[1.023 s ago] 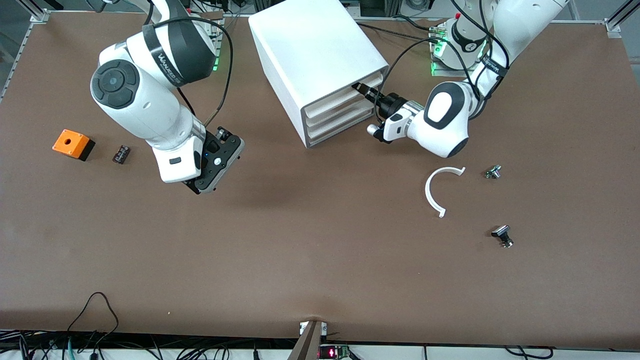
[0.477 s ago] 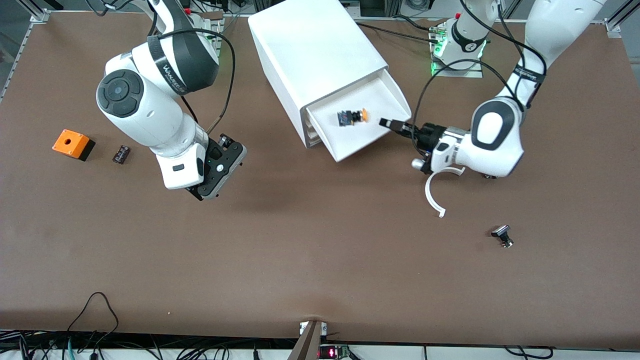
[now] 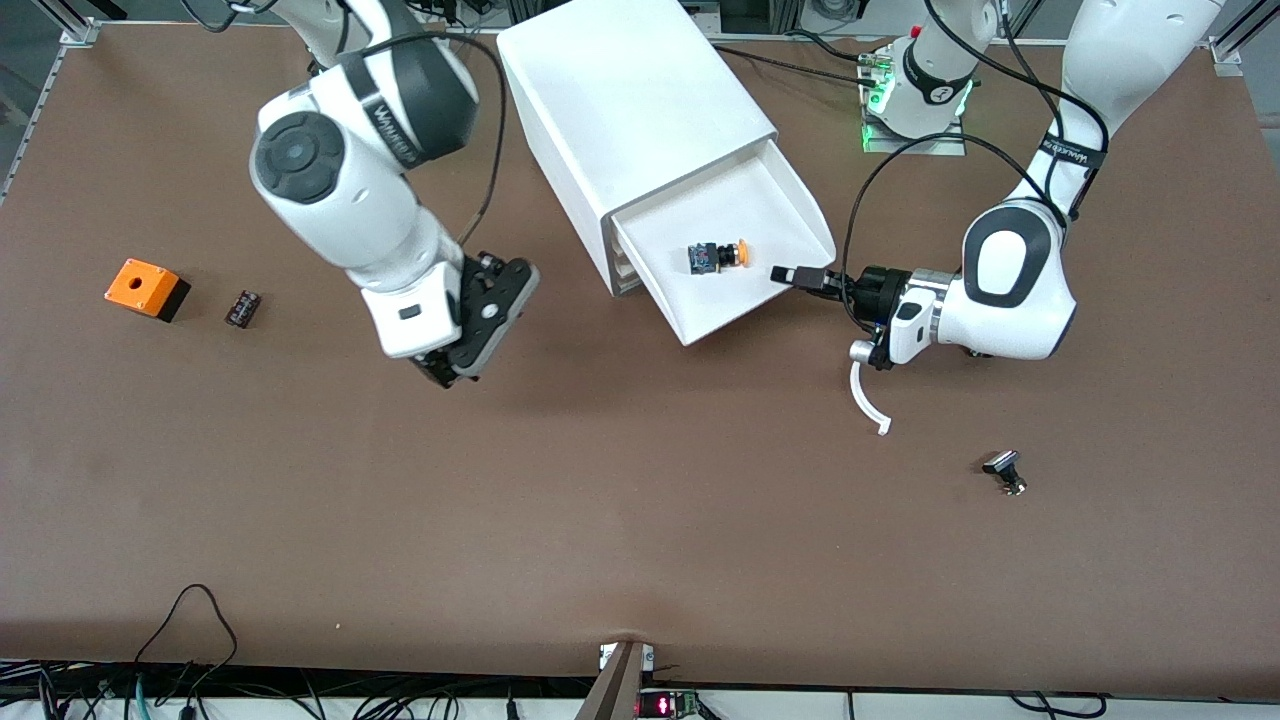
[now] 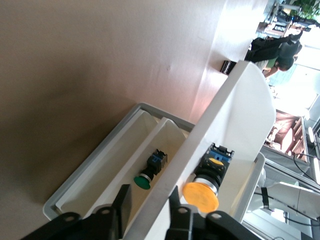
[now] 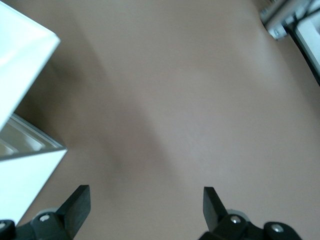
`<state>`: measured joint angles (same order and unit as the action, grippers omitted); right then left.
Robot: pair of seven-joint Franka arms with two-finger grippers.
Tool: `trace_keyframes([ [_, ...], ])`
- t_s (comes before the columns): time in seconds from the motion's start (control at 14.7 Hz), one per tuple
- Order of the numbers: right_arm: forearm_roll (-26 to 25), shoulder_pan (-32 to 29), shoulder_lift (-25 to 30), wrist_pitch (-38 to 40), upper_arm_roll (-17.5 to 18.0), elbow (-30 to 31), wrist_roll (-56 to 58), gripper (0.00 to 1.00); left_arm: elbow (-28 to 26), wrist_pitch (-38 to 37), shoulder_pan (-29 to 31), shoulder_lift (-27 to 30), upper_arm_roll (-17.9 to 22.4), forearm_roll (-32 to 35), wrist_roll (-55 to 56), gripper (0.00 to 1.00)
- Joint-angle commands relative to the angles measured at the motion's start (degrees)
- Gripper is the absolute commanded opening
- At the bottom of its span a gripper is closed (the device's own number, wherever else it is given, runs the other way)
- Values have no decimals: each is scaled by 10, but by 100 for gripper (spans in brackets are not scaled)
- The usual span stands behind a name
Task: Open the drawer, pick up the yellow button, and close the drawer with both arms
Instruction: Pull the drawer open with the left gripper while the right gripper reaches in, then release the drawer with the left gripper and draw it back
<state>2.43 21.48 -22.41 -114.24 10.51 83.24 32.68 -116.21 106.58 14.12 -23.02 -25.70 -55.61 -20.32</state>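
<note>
The white cabinet (image 3: pixel 630 100) stands at the back middle of the table. Its top drawer (image 3: pixel 790 215) is pulled out toward the front camera. The button (image 3: pixel 718 256), with orange cap, black body and blue part, lies on its side in the drawer; it also shows in the left wrist view (image 4: pixel 201 196). My left gripper (image 3: pixel 790 273) is at the drawer's front wall (image 4: pixel 235 115), one finger on each side, opening. My right gripper (image 3: pixel 445 375) is open and empty (image 5: pixel 145 197) over bare table beside the cabinet, toward the right arm's end.
An orange cube with a hole (image 3: pixel 140 285) and a small black part (image 3: pixel 243 307) lie toward the right arm's end. A white curved strip (image 3: pixel 865 395) and a black-and-silver part (image 3: pixel 1005 470) lie near the left arm. A green-capped button (image 4: pixel 149 170) lies in a lower tray.
The top drawer went from shut to pulled out, my left gripper moving with its front wall. The button came into view. My right gripper moved toward the cabinet.
</note>
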Motion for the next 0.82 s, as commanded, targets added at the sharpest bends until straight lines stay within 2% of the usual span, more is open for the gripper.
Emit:
trace_keyframes([
  [0.0,5,34,-16,-5,-3,-24,3,100,5,15,5,20,3,-2,9,100],
  [0.2,4,60,-17,2,-2,-36,4,100,10,67,7,74,4,26,12,100],
  [0.48,-22,101,-26,9,-1,-55,5,100,27,135,13,151,8,256,13,100],
  [0.61,-30,132,-42,35,-1,-84,4,100,41,141,12,183,32,326,13,100],
  [0.75,-29,155,-79,75,-1,-146,5,100,41,129,12,218,47,379,18,100],
])
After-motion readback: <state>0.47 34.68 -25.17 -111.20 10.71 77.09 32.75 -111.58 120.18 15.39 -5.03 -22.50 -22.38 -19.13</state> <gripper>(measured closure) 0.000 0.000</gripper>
